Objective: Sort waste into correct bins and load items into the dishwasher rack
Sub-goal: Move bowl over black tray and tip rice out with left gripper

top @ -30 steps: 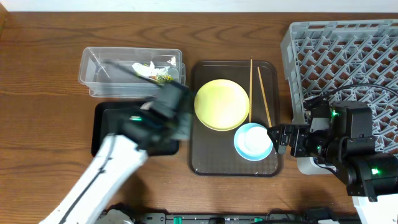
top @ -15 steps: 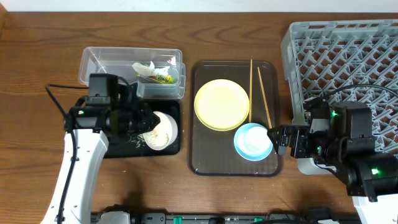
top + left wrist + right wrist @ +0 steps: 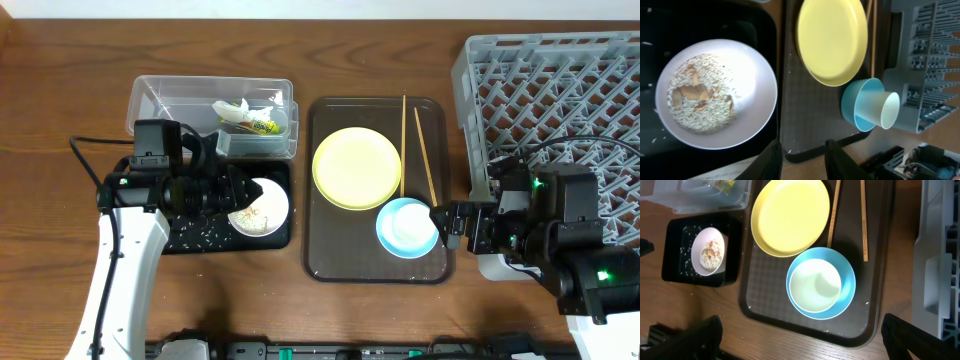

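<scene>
As the left gripper point(image 3: 804, 150) hangs parted, empty, over the black tray point(image 3: 175, 235), rice point(image 3: 700, 97) left in the white bowl point(image 3: 258, 206) could foul the rack point(image 3: 560, 80).

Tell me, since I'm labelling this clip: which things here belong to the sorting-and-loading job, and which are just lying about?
Job: sauce packet, paper scrap, rice crumbs, clear tub, black tray, yellow plate, white bowl, blue bowl, chopsticks, grey rack.
Lying about: brown serving tray, wooden table.
</scene>
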